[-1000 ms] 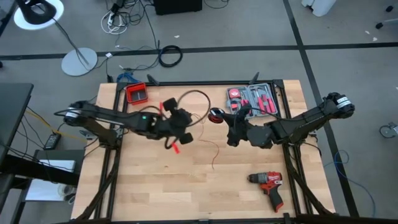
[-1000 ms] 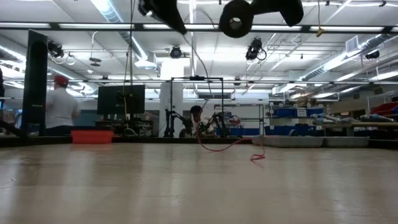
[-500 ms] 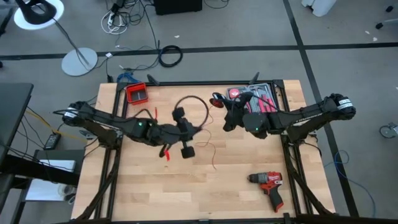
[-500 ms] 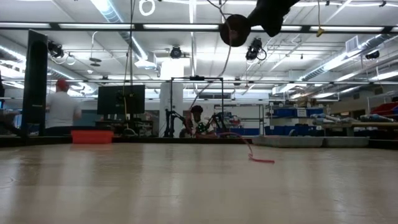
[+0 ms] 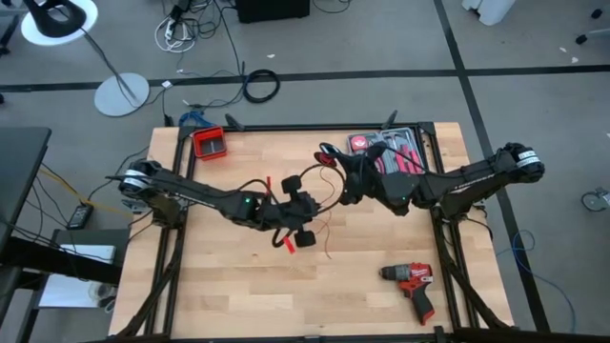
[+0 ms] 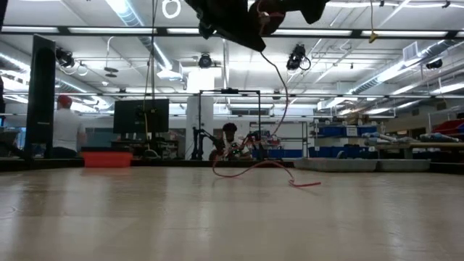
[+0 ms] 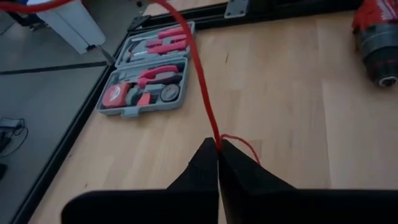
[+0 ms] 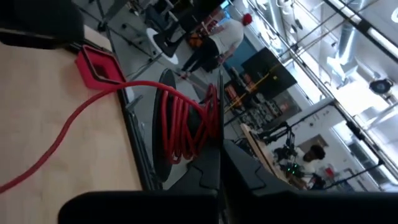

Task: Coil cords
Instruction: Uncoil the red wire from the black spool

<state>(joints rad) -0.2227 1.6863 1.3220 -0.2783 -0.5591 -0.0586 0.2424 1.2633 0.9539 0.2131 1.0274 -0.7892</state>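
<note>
- Both arms have shifted since half a second ago: the left hand [image 5: 303, 232] now sits lower and further right in the high view, just below mid-frame, and the right hand [image 5: 335, 170] has risen a little.
- Seen from the left wrist, the left hand's [image 7: 217, 151] fingers are pressed together, pinching a thin red strand of the cords [image 7: 202, 81] at their tips; the strand runs off to the upper left of that frame.
- Seen from the right wrist, the right hand [image 8: 214, 149] is closed on a dark spool, with red loops of the cords [image 8: 183, 127] wound between its two discs, and one red strand trails out over the bench toward the lower left of the frame.
- In the high view the cords [image 5: 310, 176] arc as thin wire between the two hands, near mid-frame, with a red clip [image 5: 289, 246] just left of the left hand and thin strands trailing onto the bench below.
- In the low view the cords [image 6: 254, 168] hang from the dark arms at the top centre and lie in a red curve on the bench at mid-frame.
- A red drill [image 5: 412, 283] lies at the lower right of the high view, well apart from the hands.
- A grey tool case [image 5: 393, 152] with red tools sits at the upper right of the bench, partly under the right arm.
- A small red bin [image 5: 209, 143] stands at the upper left of the bench.
- A person in a white top [image 6: 67, 129] stands at the far left of the low view, beyond the bench.
</note>
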